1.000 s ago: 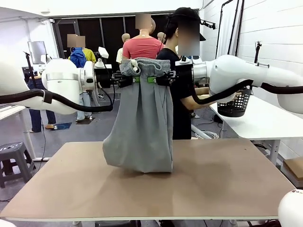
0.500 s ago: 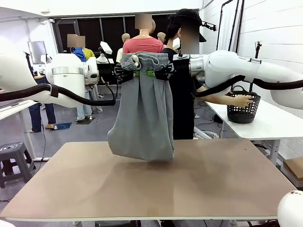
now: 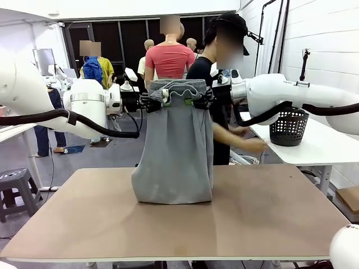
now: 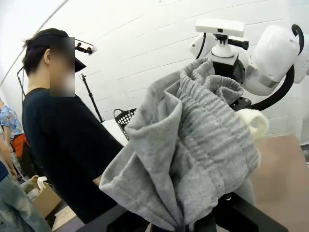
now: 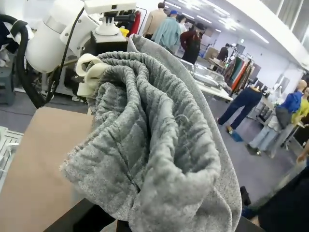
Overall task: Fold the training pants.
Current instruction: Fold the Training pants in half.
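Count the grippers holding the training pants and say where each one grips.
2. The left gripper pinches the waistband's left end; the right gripper pinches its right end. The training pants hang between them, hem on the table.

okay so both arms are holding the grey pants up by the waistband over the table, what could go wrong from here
1. The training pants hang bunched from the waistband, pinched between the left end effector and the right end effector; the thick gathered fabric might slip out of one grip.
2. Their bottom edge is nearly straight on the table, but lowering now could lay them down wrinkled.
3. A person stands close behind, within the arms' likely sweep.
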Available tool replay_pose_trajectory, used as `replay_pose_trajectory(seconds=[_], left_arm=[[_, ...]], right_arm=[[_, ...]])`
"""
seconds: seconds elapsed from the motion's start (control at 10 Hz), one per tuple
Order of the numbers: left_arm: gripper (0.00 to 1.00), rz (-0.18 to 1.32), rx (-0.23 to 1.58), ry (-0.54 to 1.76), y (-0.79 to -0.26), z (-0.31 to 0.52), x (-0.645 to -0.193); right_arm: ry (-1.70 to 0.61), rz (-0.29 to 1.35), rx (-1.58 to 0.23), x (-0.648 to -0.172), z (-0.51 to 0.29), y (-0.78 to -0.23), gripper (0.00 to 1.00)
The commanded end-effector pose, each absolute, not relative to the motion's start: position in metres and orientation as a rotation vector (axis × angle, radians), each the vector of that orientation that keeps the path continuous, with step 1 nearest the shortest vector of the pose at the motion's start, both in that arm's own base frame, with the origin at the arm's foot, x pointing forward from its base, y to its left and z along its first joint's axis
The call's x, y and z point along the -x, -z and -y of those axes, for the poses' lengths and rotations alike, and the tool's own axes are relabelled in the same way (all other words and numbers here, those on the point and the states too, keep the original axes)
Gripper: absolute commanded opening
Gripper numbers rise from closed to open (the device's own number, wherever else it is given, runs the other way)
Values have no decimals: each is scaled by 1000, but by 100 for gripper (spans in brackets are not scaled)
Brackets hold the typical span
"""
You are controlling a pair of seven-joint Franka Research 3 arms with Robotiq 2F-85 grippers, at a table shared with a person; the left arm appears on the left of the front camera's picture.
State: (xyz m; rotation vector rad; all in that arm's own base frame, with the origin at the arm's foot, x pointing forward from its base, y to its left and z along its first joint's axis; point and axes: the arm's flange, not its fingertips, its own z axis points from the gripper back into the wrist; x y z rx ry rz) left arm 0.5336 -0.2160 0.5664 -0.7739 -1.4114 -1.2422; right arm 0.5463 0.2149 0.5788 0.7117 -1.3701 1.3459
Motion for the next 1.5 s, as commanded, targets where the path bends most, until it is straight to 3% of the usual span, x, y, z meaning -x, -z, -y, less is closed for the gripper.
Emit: replay_pose_trajectory(seconds=[0.0, 0.5, 1.0, 1.4], left_arm=[[0, 1411, 821, 1241, -560, 200, -522], [0, 1215, 1003, 1111, -511, 181, -479], [0, 1059, 1156, 939, -451, 176, -433], [0, 1037, 1221, 858, -429, 168, -393]], right_arm=[[-1285, 1348, -703, -537, -200, -565, 0], [-1157, 1060, -950, -494, -189, -504, 0], [-1043, 757, -1038, -441, -173, -442, 0], [-1015, 684, -1084, -419, -174, -417, 0]])
